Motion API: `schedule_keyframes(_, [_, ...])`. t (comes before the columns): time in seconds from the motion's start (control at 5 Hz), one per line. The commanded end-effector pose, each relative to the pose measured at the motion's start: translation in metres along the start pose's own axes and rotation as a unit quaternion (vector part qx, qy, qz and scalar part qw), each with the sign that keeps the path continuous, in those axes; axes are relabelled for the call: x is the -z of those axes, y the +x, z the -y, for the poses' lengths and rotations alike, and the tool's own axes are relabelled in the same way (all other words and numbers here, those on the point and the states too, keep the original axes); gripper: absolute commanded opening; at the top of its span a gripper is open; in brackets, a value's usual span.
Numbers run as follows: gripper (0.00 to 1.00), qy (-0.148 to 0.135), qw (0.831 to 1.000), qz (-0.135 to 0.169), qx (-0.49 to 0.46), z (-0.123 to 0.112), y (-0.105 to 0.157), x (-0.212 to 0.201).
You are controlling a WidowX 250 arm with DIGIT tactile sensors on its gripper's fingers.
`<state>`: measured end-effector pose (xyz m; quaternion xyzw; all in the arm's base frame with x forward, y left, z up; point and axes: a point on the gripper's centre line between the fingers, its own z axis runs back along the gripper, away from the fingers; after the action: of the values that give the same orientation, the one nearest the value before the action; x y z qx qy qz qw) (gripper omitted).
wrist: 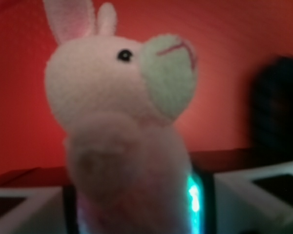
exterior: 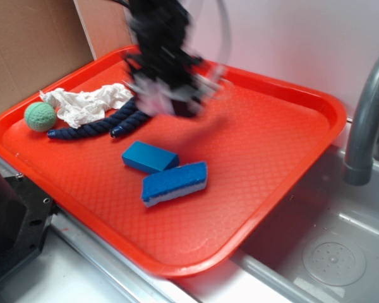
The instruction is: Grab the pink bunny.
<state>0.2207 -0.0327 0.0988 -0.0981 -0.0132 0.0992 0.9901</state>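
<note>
Pink bunny [wrist: 122, 126] — pale plush, two upright ears, dark bead eye, cream muzzle with a stitched pink line; it fills the wrist view, body running down between the jaws, head standing clear above them against red. Gripper [exterior: 170, 95]: black, motion-blurred in the exterior view, poised over the back-centre part of the red tray [exterior: 271, 158], with a pale pink patch showing at its lower end where the toy sits. Jaws: closed on the bunny's body, as far as both views allow; the contact faces themselves are hidden by the plush. Task status, judged: the grab appears made; whether the toy is lifted clear of the tray surface cannot be told, so a secure raise is what may remain. Other items on the tray: white cloth rag [exterior: 88, 101] at the far left; green knitted ball [exterior: 39, 117] just beside it; dark blue rope [exterior: 101, 125] touching the rag; blue block [exterior: 149, 156] and blue sponge [exterior: 175, 183] near the middle — none touched. Grey faucet [exterior: 366, 120] at right, over a sink.
</note>
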Motion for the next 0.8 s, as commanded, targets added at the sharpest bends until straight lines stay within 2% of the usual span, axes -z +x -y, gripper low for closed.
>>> schedule_keyframes(0.0, [0.00, 0.045, 0.999, 0.006, 0.008, -0.028, -0.021, -0.102])
schedule_keyframes(0.2, [0.00, 0.095, 0.994, 0.046, 0.033, -0.016, -0.023, -0.131])
schedule_keyframes(0.4, [0.00, 0.096, 0.992, 0.071, 0.051, -0.011, -0.026, -0.134])
schedule_keyframes(0.6, [0.00, 0.113, 0.991, 0.061, 0.044, -0.007, -0.018, -0.118])
